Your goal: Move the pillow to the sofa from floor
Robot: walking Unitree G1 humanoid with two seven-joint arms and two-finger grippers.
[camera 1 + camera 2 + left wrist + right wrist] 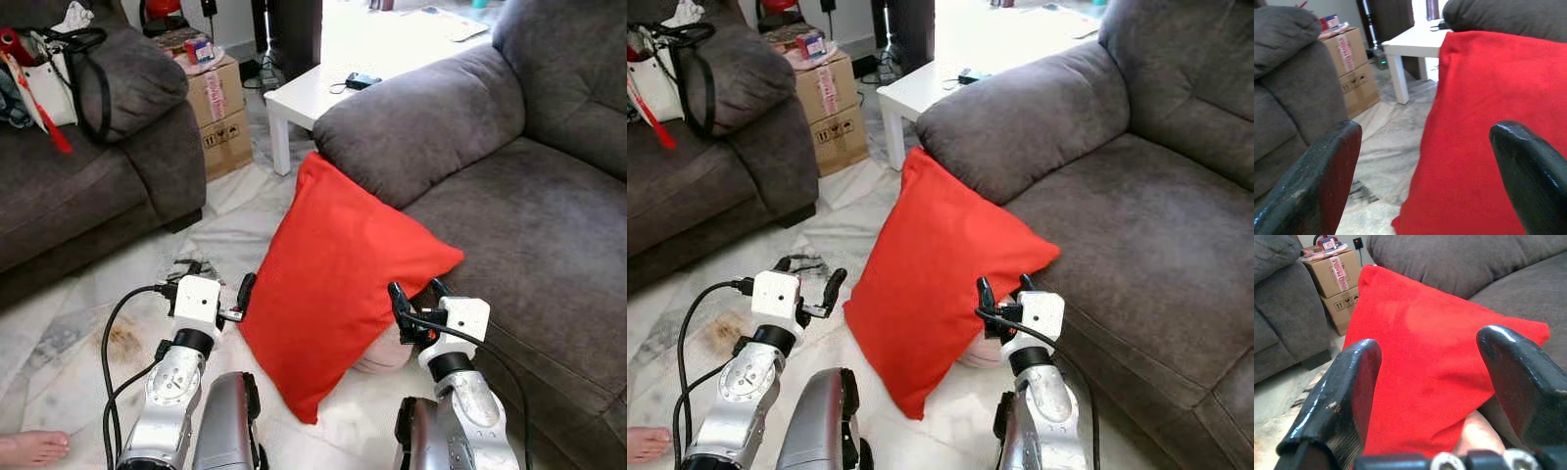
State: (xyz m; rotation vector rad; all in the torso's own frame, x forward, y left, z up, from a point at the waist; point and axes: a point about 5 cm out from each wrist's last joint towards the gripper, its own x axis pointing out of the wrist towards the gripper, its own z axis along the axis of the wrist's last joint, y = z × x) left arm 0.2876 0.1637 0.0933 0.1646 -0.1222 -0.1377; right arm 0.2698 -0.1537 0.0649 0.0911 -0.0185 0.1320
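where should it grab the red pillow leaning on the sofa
Probably by its two side edges, one pincer each. The red pillow stands on a corner, tilted against the sofa. The left pincer and right pincer, both open, already flank it, so closing inward from either side looks best.

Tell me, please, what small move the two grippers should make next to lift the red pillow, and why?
Probably bring both grippers inward until they press the pillow's sides. The red pillow leans on the sofa, one corner on the floor, with the left gripper at its left edge and the right gripper at its right corner. Both are open and neither grips it yet.
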